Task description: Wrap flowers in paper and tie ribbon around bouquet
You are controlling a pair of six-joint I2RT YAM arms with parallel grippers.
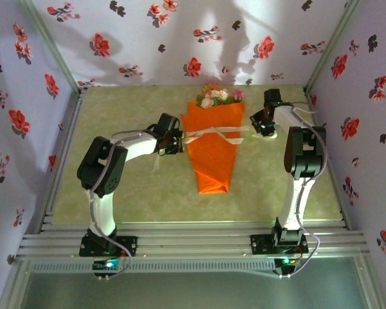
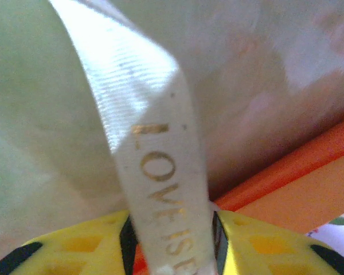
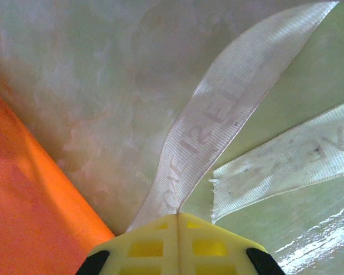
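Flower-print walls point(image 1: 180, 38) round pale green worktop point(image 1: 128, 187). Bouquet point(image 1: 212, 161) flat at frame centre, flowers point(image 1: 215, 96) toward top. Ribbon point(image 1: 212, 134) across its middle, ends out both sides. Left tool point(image 1: 178, 143) closing on left end; right tool point(image 1: 255, 127) clamped tight on right end, loose tail just beside.

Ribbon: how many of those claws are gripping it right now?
1. The left gripper is still closing on the ribbon left of the bouquet; the right gripper pinches it on the bouquet's right side.
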